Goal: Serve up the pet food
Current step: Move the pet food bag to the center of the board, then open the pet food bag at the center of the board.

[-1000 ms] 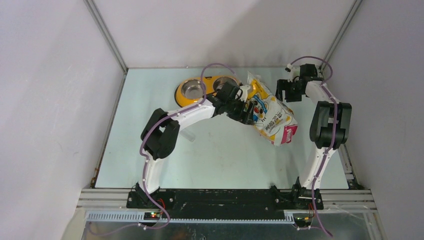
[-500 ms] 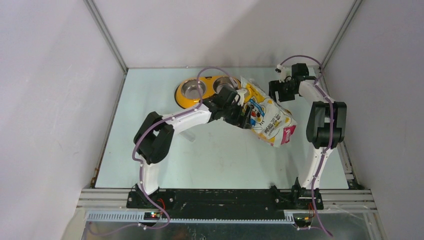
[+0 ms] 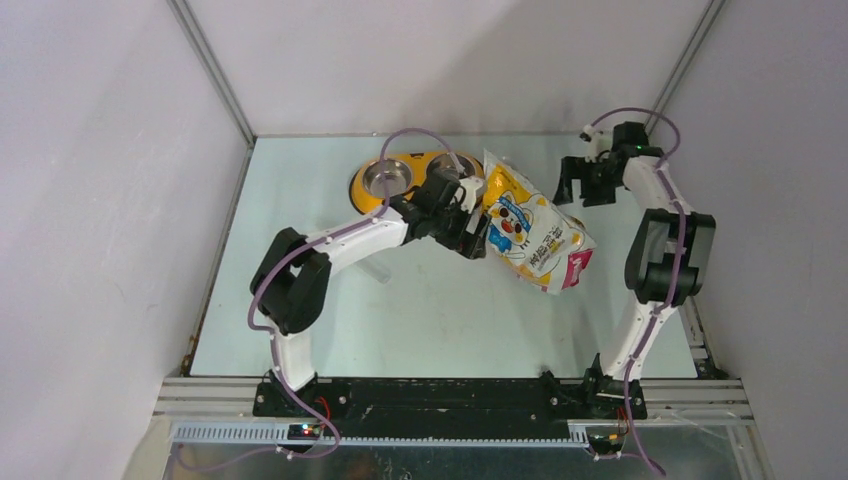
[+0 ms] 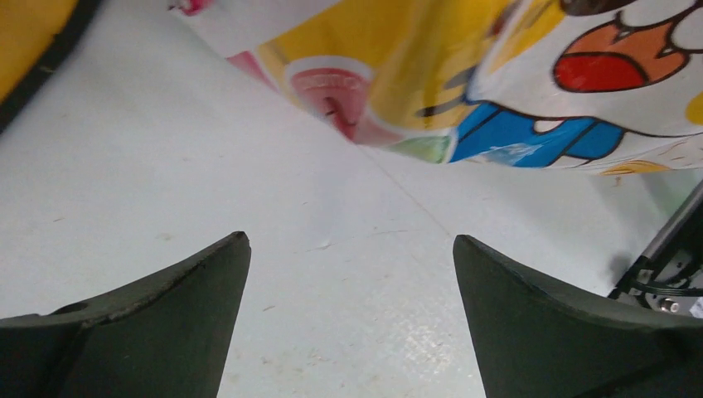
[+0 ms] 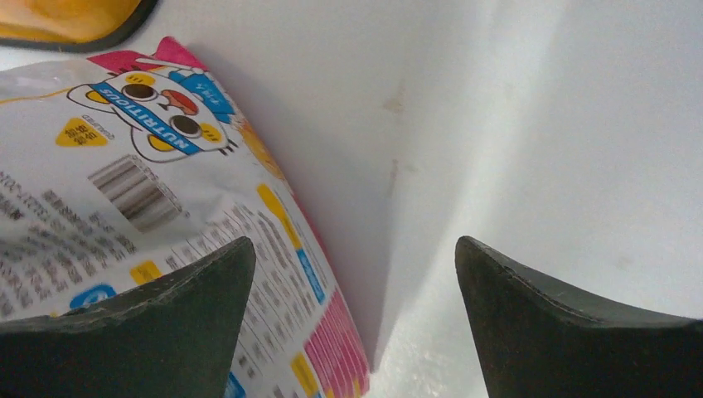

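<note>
The pet food itself is hidden inside its crinkly yellow-white foil bag [image 3: 530, 232], which lies tilted on the table with its pink base toward the near right. My left gripper [image 3: 474, 235] is just left of the bag and stands open. In the left wrist view the left gripper [image 4: 350, 240] has only bare table between its fingers, with the bag [image 4: 497, 75] ahead. My right gripper [image 3: 577, 188] hangs open beyond the bag's right side. In the right wrist view the right gripper [image 5: 354, 245] holds nothing, and the bag [image 5: 124, 182] lies under its left finger.
The yellow double bowl [image 3: 375, 200] with steel cups sits at the back, left of the bag, partly behind my left wrist. Its rim also shows as the yellow bowl [image 4: 25, 25] and the yellow bowl [image 5: 66, 21]. White walls enclose the table on three sides.
Both grippers have opened wider. The left gripper has drawn back left off the bag. The right arm swung toward the bag, then back to the right. The bag shifted slightly.
</note>
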You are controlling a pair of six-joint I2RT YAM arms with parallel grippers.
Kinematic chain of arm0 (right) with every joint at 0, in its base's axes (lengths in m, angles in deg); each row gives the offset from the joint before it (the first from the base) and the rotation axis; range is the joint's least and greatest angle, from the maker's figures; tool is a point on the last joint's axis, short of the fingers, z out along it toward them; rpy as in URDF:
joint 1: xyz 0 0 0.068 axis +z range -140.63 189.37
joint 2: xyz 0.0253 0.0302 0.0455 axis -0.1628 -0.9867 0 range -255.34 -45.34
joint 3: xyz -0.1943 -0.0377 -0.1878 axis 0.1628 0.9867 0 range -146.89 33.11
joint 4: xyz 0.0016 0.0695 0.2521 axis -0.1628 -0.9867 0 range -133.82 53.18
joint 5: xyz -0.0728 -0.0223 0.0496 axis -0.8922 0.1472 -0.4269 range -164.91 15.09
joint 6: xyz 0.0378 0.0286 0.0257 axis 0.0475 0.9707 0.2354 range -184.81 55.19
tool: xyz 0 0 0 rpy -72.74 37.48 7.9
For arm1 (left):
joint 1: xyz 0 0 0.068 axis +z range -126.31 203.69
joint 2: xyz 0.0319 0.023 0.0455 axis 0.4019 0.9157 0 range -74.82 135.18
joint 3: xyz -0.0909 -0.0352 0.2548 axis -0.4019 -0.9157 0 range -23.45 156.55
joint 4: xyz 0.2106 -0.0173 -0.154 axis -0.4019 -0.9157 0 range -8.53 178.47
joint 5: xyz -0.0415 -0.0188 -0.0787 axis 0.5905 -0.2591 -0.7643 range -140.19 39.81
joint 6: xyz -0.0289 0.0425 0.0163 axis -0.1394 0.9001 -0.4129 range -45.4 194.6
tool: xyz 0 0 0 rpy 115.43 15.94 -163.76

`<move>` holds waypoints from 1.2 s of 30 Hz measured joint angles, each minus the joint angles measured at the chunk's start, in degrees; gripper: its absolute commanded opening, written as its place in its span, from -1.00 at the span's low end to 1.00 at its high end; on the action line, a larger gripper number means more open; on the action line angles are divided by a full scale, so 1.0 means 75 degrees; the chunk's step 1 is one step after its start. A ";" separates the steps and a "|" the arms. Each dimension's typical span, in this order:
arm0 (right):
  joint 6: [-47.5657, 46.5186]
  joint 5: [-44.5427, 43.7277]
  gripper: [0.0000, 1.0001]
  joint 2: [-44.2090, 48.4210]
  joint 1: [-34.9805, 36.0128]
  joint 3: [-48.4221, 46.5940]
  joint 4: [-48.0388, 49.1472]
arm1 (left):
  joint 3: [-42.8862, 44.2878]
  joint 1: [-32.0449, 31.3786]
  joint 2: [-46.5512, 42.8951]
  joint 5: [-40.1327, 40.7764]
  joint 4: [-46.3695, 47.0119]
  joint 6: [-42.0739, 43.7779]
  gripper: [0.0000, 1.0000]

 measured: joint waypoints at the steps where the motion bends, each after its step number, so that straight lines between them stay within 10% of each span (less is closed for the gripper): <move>1: 0.0029 -0.0026 0.89 0.0117 -0.0137 0.0000 -0.0111 | 0.0000 0.0073 -0.0038 0.0000 -0.0082 0.0131 0.99; 21: 0.0195 -0.0312 0.99 0.5977 -0.0125 0.0370 0.0650 | -0.2177 0.1883 -0.4642 0.0956 -0.2229 0.3083 1.00; 29: 0.0195 0.0318 0.99 0.5866 0.0848 0.0644 0.1000 | -0.2958 0.2002 -0.7653 0.2430 -0.4074 0.3803 0.99; 36: 0.0157 -0.0137 0.99 0.5616 0.1288 0.1349 0.1043 | -0.2127 0.2308 -0.7927 0.3171 -0.5225 0.3701 0.99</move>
